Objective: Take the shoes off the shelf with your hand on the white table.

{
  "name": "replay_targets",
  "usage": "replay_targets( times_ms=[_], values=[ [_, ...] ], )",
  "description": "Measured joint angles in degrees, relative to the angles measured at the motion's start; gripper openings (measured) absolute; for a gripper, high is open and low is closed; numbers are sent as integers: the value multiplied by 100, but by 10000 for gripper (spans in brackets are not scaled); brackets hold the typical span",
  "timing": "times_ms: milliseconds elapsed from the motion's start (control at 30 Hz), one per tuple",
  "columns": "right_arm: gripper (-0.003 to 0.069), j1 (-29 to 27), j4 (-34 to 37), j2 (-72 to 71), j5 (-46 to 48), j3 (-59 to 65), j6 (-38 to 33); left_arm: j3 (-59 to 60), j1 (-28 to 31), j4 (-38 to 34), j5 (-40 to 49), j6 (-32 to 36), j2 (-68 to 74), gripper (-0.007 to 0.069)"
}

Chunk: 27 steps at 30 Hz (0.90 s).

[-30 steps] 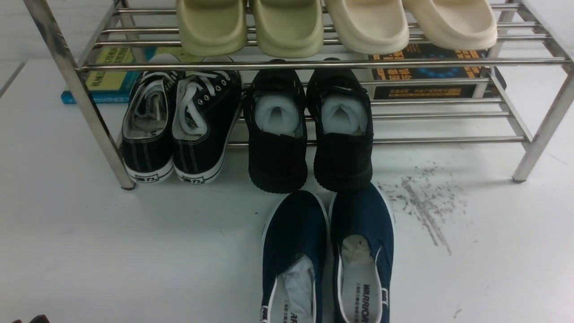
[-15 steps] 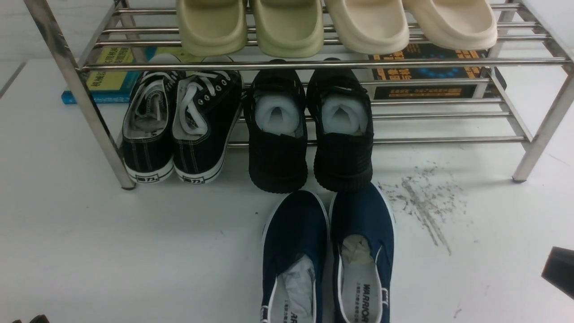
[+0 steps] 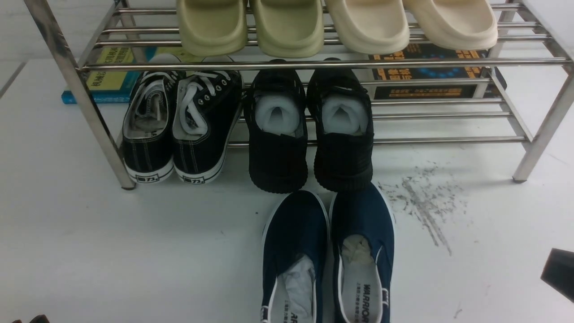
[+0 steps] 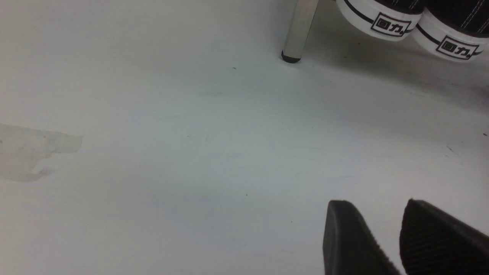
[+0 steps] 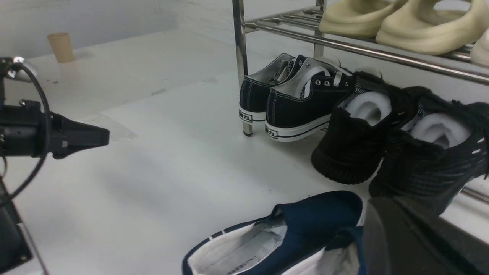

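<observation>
The navy-blue slip-on shoes [image 3: 327, 233] lie side by side on the white table [image 3: 134, 246], toes touching the all-black shoes, in front of the steel shelf [image 3: 314, 65]. Both navy shoes also show in the right wrist view [image 5: 321, 217]. My right gripper [image 5: 380, 204] hovers just beside the navy shoes, its fingers pressed together and holding nothing; only its tip [image 3: 558, 273] shows at the front view's right edge. My left gripper [image 4: 376, 202] is open and empty over bare table, near the shelf's left leg [image 4: 300, 30].
Black lace-up sneakers [image 3: 179, 130] and all-black shoes [image 3: 309, 148] sit on the lower tier, with foam slippers [image 3: 336, 22] above. Books [image 3: 112, 80] lie behind the shelf. Dark scuff streaks [image 3: 426, 202] mark the table on the right. A paper cup [image 5: 61, 46] stands far off.
My right gripper's tip has come into the front view at the right edge and moved slightly. The shoes and the left arm have not moved.
</observation>
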Motion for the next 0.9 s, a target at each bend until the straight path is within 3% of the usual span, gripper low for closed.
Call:
replay_targets(
  times_ms=[100, 267, 300, 400, 500, 633, 700, 900],
  values=[
    [3, 0, 991, 0, 204, 0, -806, 0, 0, 0, 0, 0, 0, 243],
    [8, 0, 2509, 0, 464, 7, -2774, 0, 0, 0, 0, 0, 0, 243],
    [8, 0, 2561, 0, 464, 14, -2774, 0, 0, 0, 0, 0, 0, 243],
    [10, -62, 3151, -201, 119, 286, -3709, 0, 0, 0, 0, 0, 0, 243],
    [13, -538, 3255, -529, -339, 739, -3919, 0, 0, 0, 0, 0, 0, 243],
    [15, -1671, 3278, -1061, -469, 1392, -3709, 0, 0, 0, 0, 0, 0, 243],
    [17, -1977, 3278, -1180, -443, 1537, -3626, 0, 0, 0, 0, 0, 0, 243],
    [25, -3749, 3314, -1837, 195, 2207, -3543, 0, 0, 0, 0, 0, 0, 243]
  ],
)
